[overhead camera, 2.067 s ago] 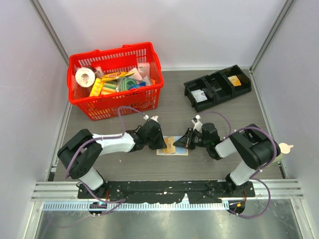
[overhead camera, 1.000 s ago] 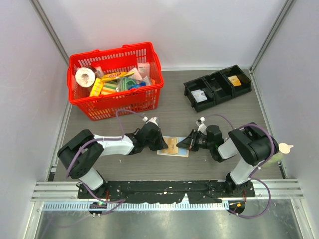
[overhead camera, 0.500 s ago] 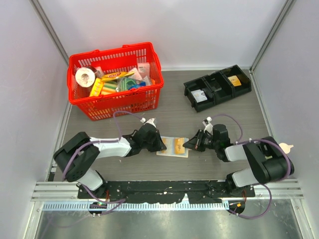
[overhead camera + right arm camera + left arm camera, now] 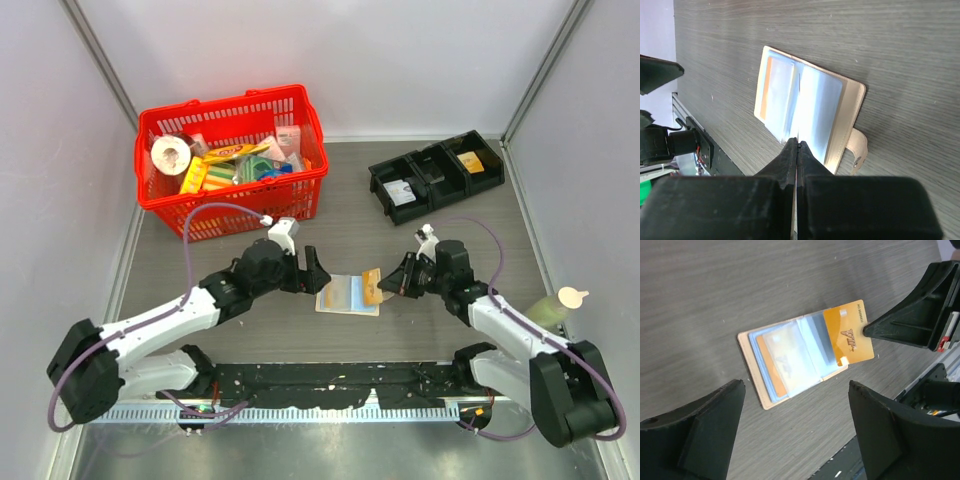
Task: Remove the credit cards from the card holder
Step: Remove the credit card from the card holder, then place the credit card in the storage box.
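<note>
Credit card (image 4: 850, 337), edge pinched by right tool (image 4: 797, 144), held above card holder (image 4: 790, 365); left tool (image 4: 796, 386) wide.

grey wood-grain table (image 4: 350, 220). standing on it: red basket (image 4: 240, 205) at far left, black three-part tray (image 4: 428, 183) at far right. tan card holder (image 4: 345, 296) lies open near the front.

Bright, even light from above; shadows soft. Glare washes out the card holder (image 4: 820, 105) sleeves in both wrist views. Up close, right gripper (image 4: 796, 144) is blurry.
</note>
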